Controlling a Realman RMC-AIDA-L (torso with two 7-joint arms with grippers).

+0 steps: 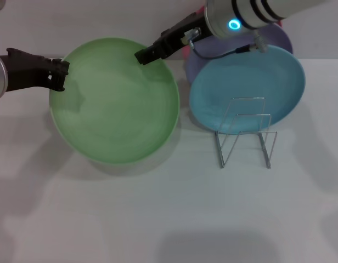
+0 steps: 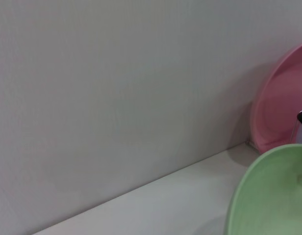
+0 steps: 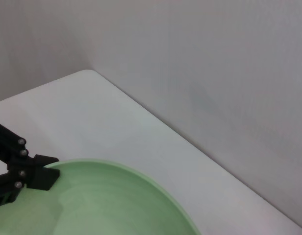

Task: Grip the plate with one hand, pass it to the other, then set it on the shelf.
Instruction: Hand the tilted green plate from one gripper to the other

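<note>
White table [image 1: 158,219] – seemingly against pale wall [image 2: 116,88]

Plate [image 1: 117,112]: light green. Second plate [image 1: 251,82]: sky blue, at 3 o'clock. Rack [image 1: 246,134]: silver wire. Left gripper [image 1: 58,74] and right gripper [image 1: 144,56]: black.

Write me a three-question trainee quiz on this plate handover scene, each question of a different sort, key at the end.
1. True or false: the left gripper is on the rim of the light green plate.
2. Which plate lies directly behind the wire rack?
A. pink plate
B. sky-blue plate
C. light green plate
3. Fill in: the right gripper, on the arm with the blue ring light, is at the green plate's ____ edge.

Key
1. True.
2. B, the sky-blue plate.
3. Far: the edge nearest the wall, in the head view.
</note>
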